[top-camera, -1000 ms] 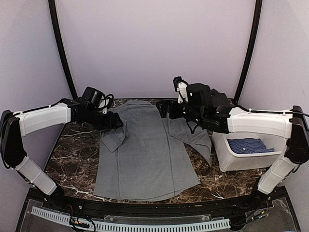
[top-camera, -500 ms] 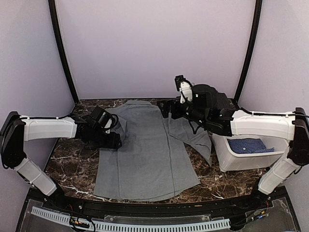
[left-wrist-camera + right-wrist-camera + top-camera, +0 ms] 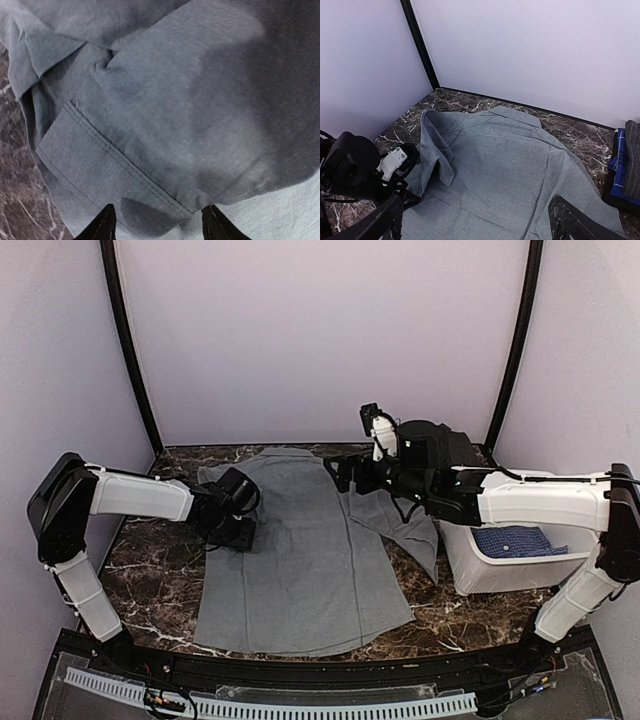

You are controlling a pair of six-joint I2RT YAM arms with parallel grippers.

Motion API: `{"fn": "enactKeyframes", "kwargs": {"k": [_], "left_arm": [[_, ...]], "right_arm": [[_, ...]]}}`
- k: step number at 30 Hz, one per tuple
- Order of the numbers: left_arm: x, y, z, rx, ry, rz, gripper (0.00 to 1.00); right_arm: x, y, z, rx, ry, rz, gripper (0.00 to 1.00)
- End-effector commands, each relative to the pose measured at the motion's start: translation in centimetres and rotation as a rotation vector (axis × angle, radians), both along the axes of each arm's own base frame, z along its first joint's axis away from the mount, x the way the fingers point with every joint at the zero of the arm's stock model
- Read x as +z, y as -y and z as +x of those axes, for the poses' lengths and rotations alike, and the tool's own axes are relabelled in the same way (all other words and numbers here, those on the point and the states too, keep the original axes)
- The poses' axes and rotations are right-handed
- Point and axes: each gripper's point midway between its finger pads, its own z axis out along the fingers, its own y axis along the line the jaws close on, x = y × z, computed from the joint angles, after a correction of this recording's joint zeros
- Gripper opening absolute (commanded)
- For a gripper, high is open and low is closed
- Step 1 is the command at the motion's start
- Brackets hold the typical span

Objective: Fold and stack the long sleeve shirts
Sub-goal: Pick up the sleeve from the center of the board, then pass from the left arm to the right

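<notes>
The grey shirt [image 3: 300,550] lies spread flat on the desk [image 3: 150,560]. Its long axis runs away from me, with the collar [image 3: 285,455] at the far side and the hem [image 3: 300,640] near my bases. The blue dotted shirt [image 3: 515,540] sits apart in the white tub [image 3: 500,575] off to my right.

My left hand [image 3: 235,532] is low at the shirt's left edge, right over the sleeve on that side [image 3: 437,155], which is doubled in on itself beside the body panel. In the left wrist view the cuff [image 3: 115,165] lies straight ahead of my left hand [image 3: 157,227]. Its stitched band runs on a slant, and one end reaches in between my two spread fingertips. That hand is open and has hold of nothing yet.

My right hand [image 3: 340,472] hangs above the cloth near the right shoulder, fingers wide apart and empty [image 3: 477,225]. The right sleeve [image 3: 400,525] trails down from there towards the tub.

For the left sleeve the left hand is clearly the nearer one, and I judge a short drop and a pinch would take the cuff. The fold would then carry it to my right, across the shirt's long axis and onto the back panel.
</notes>
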Motion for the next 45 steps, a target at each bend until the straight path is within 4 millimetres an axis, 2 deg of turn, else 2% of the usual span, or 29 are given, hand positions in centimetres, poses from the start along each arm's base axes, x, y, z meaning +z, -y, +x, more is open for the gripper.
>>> {"fn": "enactKeyframes", "kwargs": {"k": [1,5,6,7,9,11,18,25,29,33,39,45], "left_arm": [[1.1,-0.6,1.4,0.045,0.048,0.052,0.53],[0.8,-0.4,1.7,0.044,0.042,0.062,0.34],[0.7,-0.3,1.8,0.043,0.039,0.061,0.27],[0.9,-0.2,1.8,0.039,0.039,0.061,0.19],[1.4,0.1,1.9,0.027,0.038,0.048,0.08],[2.5,0.9,2.1,0.006,0.041,0.011,0.01],[9.3,6.4,1.9,-0.118,0.008,-0.260,0.00],[14.4,9.3,1.5,-0.119,-0.063,-0.576,0.00],[16.2,9.7,2.1,-0.095,-0.091,-0.758,0.00],[17.9,9.7,2.7,-0.082,-0.086,-0.864,0.00],[19.0,9.9,2.9,-0.100,-0.085,-0.913,0.00],[20.1,9.7,3.1,-0.109,-0.078,-0.951,0.00]], "right_arm": [[1.9,0.6,-0.6,0.006,0.026,0.057,0.98],[1.7,0.8,-0.7,0.006,0.024,0.057,0.98],[1.7,0.7,-0.7,0.007,0.023,0.058,0.98],[1.6,0.7,-0.8,0.010,0.021,0.057,0.98],[1.4,0.5,-0.8,0.019,0.022,0.048,0.97],[0.9,-0.1,-0.9,0.049,0.028,0.024,0.96],[-1.0,-2.4,-1.8,0.146,0.035,0.009,0.93],[-3.3,-5.3,-2.5,0.207,0.032,0.009,0.92],[-4.1,-6.5,-2.5,0.232,0.048,0.046,0.92],[-5.2,-7.5,-1.9,0.248,0.090,0.031,0.92],[-7.5,-9.7,-1.6,0.316,0.107,0.010,0.92],[-8.0,-10.8,-0.3,0.302,0.151,-0.030,0.92]]}}
